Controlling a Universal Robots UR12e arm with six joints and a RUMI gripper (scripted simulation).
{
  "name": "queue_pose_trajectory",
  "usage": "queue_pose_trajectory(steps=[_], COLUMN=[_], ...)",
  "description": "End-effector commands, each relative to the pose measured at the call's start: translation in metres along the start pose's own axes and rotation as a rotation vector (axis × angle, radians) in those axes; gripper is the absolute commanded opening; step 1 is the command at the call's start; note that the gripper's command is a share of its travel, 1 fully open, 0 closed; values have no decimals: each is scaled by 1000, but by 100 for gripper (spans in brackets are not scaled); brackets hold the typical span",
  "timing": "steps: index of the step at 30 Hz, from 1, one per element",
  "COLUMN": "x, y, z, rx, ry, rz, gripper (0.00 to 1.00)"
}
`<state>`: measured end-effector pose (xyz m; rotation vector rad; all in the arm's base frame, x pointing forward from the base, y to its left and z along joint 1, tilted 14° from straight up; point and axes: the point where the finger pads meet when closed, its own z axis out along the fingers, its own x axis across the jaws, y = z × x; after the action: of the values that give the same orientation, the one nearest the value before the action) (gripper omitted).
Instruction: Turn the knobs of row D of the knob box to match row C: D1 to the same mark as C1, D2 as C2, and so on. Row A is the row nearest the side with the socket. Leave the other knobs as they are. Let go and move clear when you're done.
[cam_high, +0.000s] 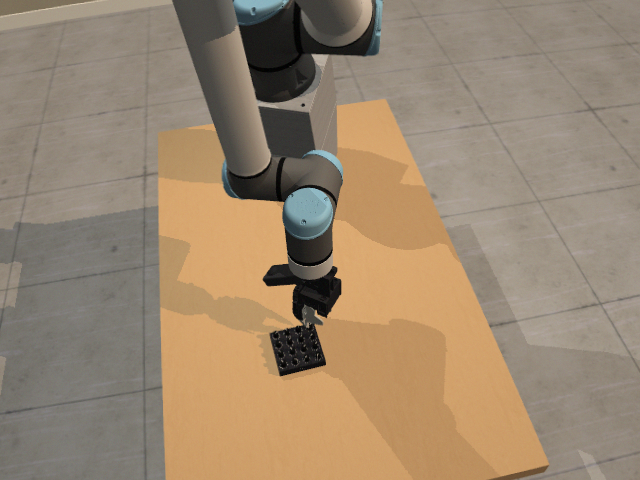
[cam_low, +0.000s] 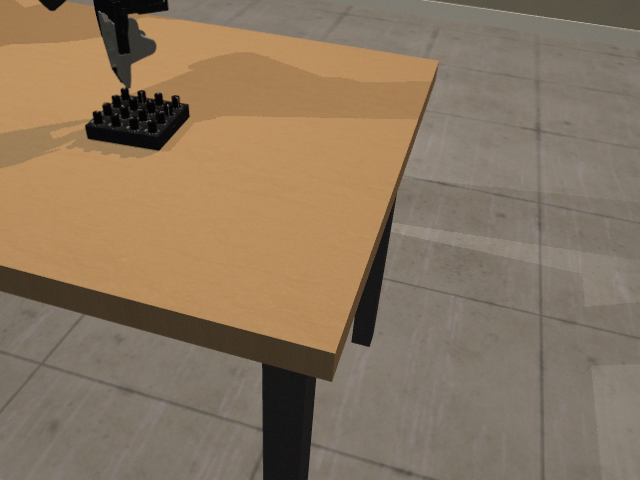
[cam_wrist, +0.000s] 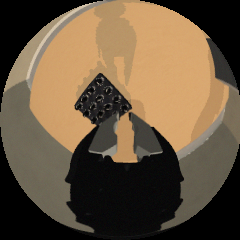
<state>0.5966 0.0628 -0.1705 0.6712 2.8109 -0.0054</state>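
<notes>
Mostly the small details are hard to read: the knob box (cam_high: 297, 351) on the wooden table (cam_high: 217, 413) shows only dark knobs, and their marks, the socket side and any writing cannot be made out. From the exterior camera the arm is cut off at the top edge. The gripper (cam_high: 310, 322) hangs just above the box edge nearest the robot base, fingers nearly closed, holding nothing between them.

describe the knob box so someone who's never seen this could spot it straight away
On the wooden table, look just below the gripper at the end of the arm. The knob box is a small, flat, black square block, the table's only object, its top studded with a grid of short upright knobs.
</notes>
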Motion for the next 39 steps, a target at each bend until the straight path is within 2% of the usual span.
queue_pose_trajectory(steps=[1, 39], x=[0, 0], y=[0, -5], z=[0, 0], rx=[0, 0], ry=[-1, -1], rz=[0, 0], gripper=[11, 11])
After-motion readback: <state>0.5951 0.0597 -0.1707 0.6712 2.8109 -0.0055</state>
